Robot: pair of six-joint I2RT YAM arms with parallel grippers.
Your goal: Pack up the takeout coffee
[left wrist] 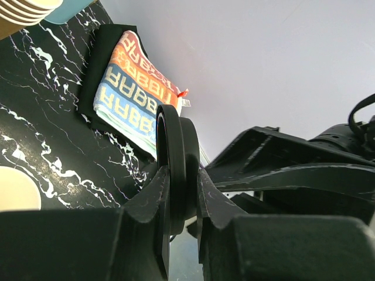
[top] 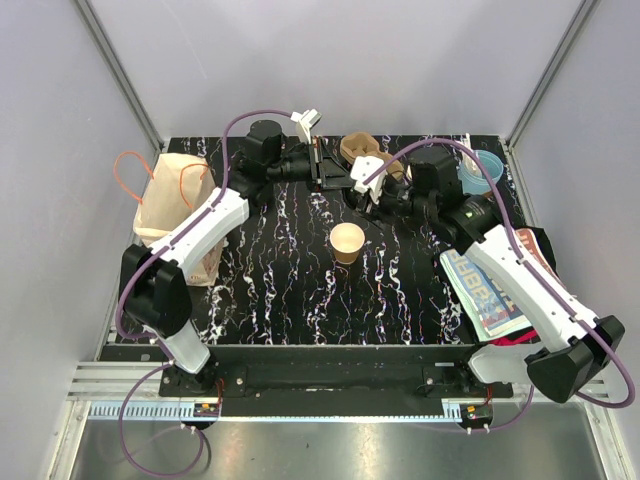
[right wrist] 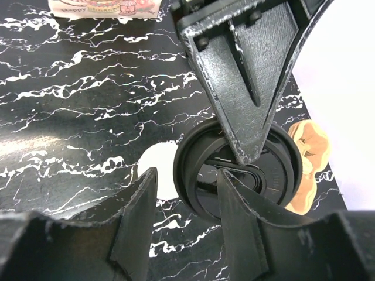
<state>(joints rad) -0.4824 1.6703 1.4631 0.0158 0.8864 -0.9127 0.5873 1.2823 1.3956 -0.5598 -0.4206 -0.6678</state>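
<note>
The tan paper cup stands upright and uncovered at the middle of the table, and its pale rim also shows in the left wrist view. Its black lid is off the cup, held on edge in the air behind it, with my left gripper shut on its rim. In the right wrist view the lid faces me, pinched from above by the left fingers. My right gripper is open around the lid's near edge, its fingers apart from it. Seen from above, the grippers nearly meet.
A stack of nested tan cups and a light blue cup stand at the back. A paper bag with orange handles sits at the left edge. A folded printed cloth lies on the right.
</note>
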